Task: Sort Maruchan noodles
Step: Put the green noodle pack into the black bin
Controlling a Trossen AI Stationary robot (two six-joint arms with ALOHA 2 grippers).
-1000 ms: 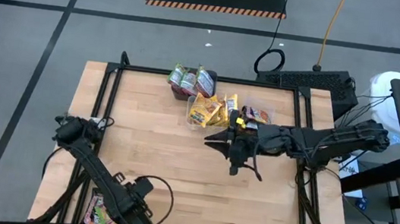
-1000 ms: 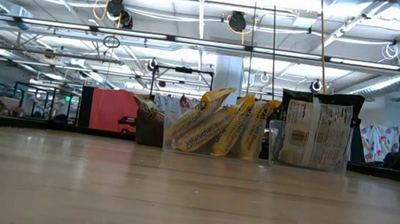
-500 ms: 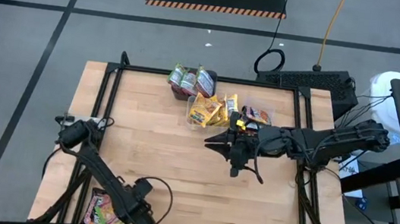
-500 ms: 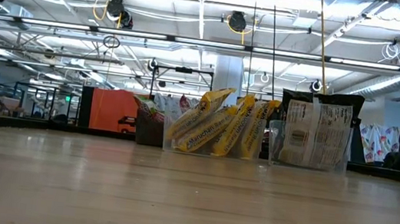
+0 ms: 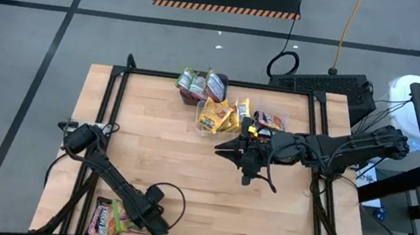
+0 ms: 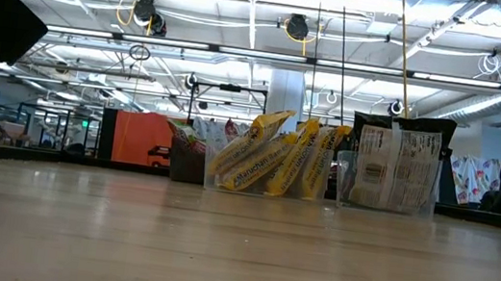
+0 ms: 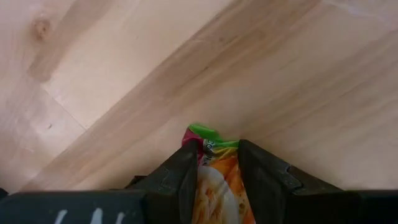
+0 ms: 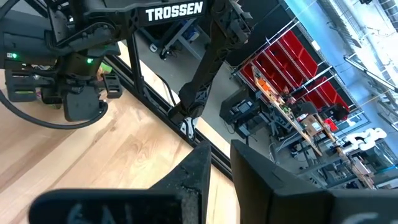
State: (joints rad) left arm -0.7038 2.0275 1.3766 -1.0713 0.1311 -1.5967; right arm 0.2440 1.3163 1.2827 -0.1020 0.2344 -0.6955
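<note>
Maruchan noodles [image 6: 268, 157]: yellow pkts marked "Maruchan", upright in clear tub [image 6: 269, 187]. Left claw [image 7: 214, 177] part open around green-edged pkt [image 7: 214, 180]. Right claw [image 8: 221, 168] narrow, empty, above desk [image 5: 187, 171]; "TROSSEN" legible opposite.

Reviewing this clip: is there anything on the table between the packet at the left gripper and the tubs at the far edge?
Nothing visible does. The left gripper is part open around a green-edged packet near the table's front edge, and bare wood lies between it and the tubs. The right gripper hovers just in front of them, off to the side.

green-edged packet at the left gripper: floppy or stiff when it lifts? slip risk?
Probably floppy: the green-edged packet is crinkled at one end. Likely light, being a thin flat pouch. Slip seems possible, since the left gripper would hold glossy film near one edge.
</note>
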